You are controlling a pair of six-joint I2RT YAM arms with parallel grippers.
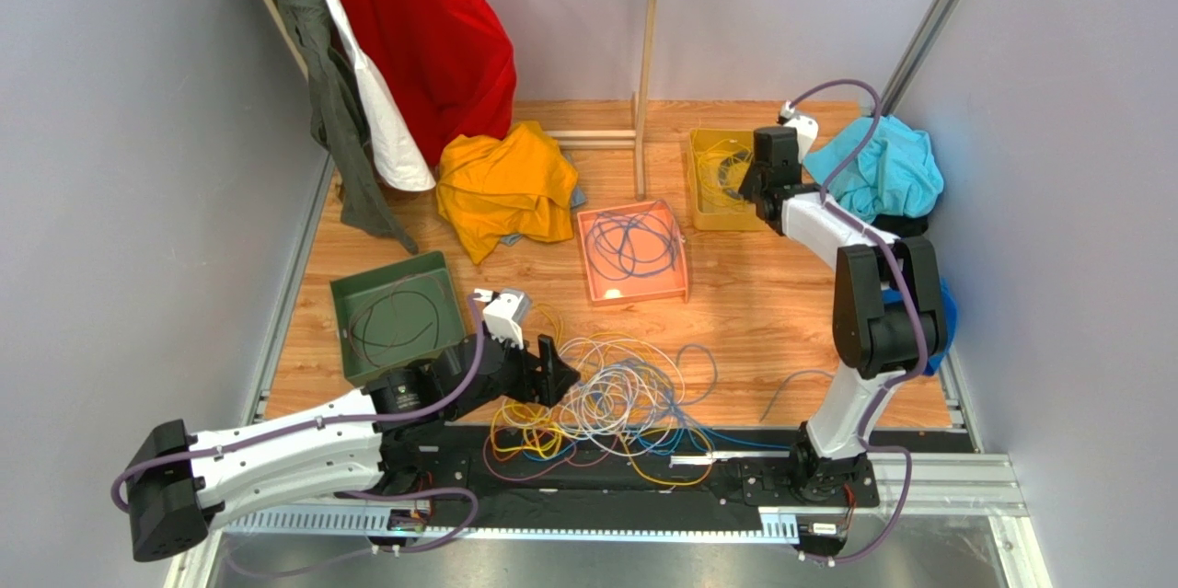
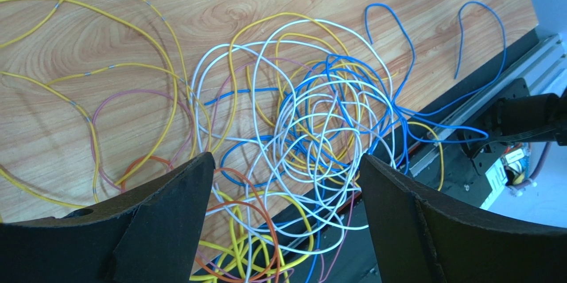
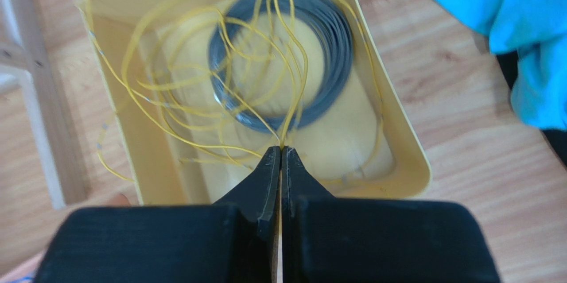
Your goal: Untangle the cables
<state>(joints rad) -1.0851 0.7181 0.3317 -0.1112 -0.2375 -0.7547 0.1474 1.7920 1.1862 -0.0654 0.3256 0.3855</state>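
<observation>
My L pincer (image 2: 286, 162) wide; cable tangle (image 2: 319, 123) sits at its 12 o'clock, L arm far nearer. R pincer (image 3: 280, 152) pinched shut on yellow cable (image 3: 286, 133) over yellow tray (image 3: 399, 130).

Tangled heap of thin multicoloured cables (image 1: 615, 402) lies at the wooden table's near edge, between the two arm bases. The left gripper (image 1: 557, 374) sits just left of the heap. A green square plastic tray (image 1: 362, 282) lies behind and left of that gripper, with a black cable loop (image 1: 401, 294) inside. A salmon plastic tray (image 1: 633, 294) lies behind the heap and holds blue cable coils (image 1: 636, 246). A yellow plastic tray (image 1: 698, 181) lies further back and right, holding a grey wire coil (image 3: 333, 44) and thin yellow wires (image 3: 287, 97). The right gripper (image 3: 281, 153) is above it, with the wires meeting its tips.
</observation>
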